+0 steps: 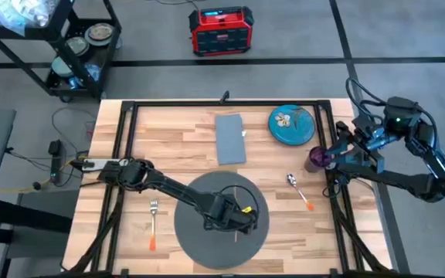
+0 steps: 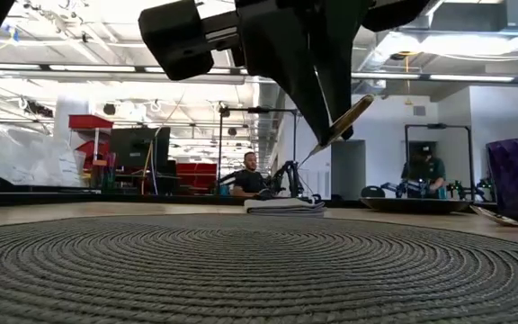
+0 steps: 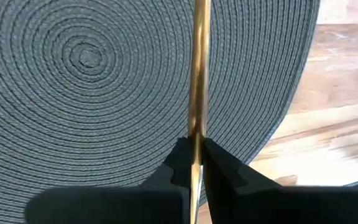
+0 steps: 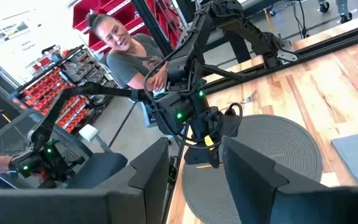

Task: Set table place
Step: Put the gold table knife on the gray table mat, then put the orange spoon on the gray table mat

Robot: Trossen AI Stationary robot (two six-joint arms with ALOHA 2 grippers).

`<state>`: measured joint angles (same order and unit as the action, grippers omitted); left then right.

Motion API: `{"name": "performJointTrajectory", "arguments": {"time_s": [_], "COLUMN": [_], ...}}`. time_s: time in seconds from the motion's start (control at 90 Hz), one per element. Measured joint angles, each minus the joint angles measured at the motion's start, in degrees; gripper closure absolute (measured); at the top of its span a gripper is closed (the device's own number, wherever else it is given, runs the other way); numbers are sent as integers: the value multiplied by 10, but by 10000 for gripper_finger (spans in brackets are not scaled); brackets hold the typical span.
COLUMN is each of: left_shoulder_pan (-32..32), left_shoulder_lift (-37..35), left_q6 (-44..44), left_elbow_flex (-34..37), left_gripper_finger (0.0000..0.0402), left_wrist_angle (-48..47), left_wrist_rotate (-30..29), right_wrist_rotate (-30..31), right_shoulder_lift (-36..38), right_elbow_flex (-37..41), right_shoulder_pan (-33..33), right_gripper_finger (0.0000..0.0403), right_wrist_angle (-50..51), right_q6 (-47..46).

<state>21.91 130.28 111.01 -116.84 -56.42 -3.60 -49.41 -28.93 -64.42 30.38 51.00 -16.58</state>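
On the light wood plank table (image 1: 168, 147), the large round dark grey woven placemat (image 1: 199, 232) lies at the near middle. Above it, the left hand (image 1: 242, 220) pinches a slim gold utensil handle (image 3: 197, 74). The right hand (image 1: 338, 158) waits at the table's right edge beside a purple cup (image 1: 316, 159), fingers parted and empty.

Colours and patterns on the table.
Grey mat (image 1: 221, 224) with concentric woven rings; teal plate (image 1: 291, 124), floral motif; purple cup (image 1: 317, 159); light wood table (image 1: 168, 139).
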Motion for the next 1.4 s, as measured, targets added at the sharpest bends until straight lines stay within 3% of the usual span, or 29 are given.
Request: {"name": "performJointTrajectory", "arguments": {"time_s": [0.356, 0.811, 1.4], "left_shoulder_pan": [3, 3, 3], "left_shoulder_lift": [-29, -29, -29], "left_q6": [-2, -5, -15], "left_elbow_flex": [0, 0, 0], "left_gripper_finger": [401, 367, 363], "left_wrist_angle": [-47, -23, -21], "left_wrist_rotate": [-7, -11, -11], "right_wrist_rotate": [0, 0, 0], "right_shoulder_lift": [0, 0, 0], "right_elbow_flex": [0, 0, 0], "right_shoulder_pan": [0, 0, 0], "right_gripper_finger": [266, 266, 266], "right_wrist_angle": [0, -1, -1], "right_q6": [0, 1, 1]}}
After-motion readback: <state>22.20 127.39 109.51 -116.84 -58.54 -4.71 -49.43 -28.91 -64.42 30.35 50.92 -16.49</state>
